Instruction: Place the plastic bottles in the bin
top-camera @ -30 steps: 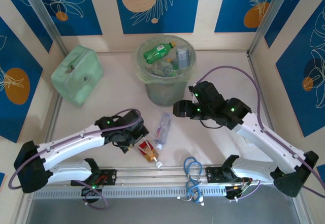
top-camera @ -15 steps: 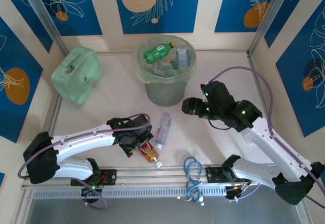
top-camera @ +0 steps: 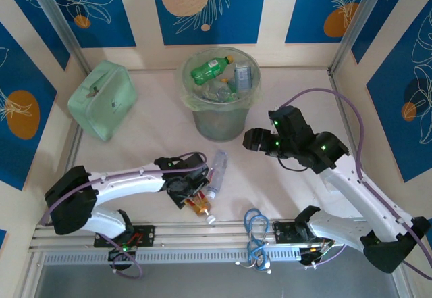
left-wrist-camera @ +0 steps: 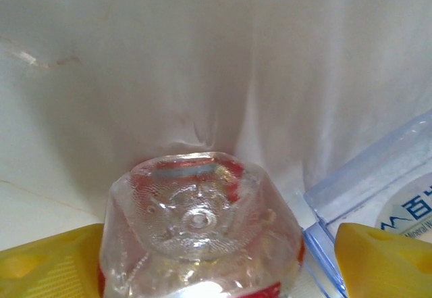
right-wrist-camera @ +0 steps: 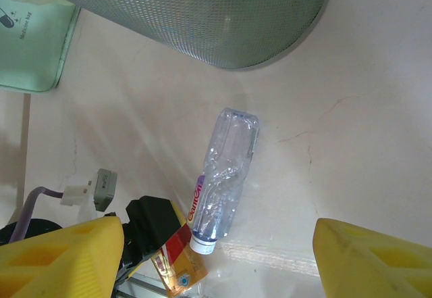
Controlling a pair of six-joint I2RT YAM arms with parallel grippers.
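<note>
Left gripper [top-camera: 191, 195] has advanced onto the red-labelled bottle [left-wrist-camera: 196, 224], jaws open astride its base, nothing gripped yet; closing judged the next step

I ran the left gripper [top-camera: 192, 191] rightward along the near edge of the table [top-camera: 152, 132] until it came over the red-labelled bottle [top-camera: 202, 209]. Its fingers [left-wrist-camera: 47, 267] then stood either side of the bottle's base, where a second before they were short of it. I drew the right gripper [top-camera: 251, 140] back a little toward the right edge, away from the bin [top-camera: 219, 126].
</note>
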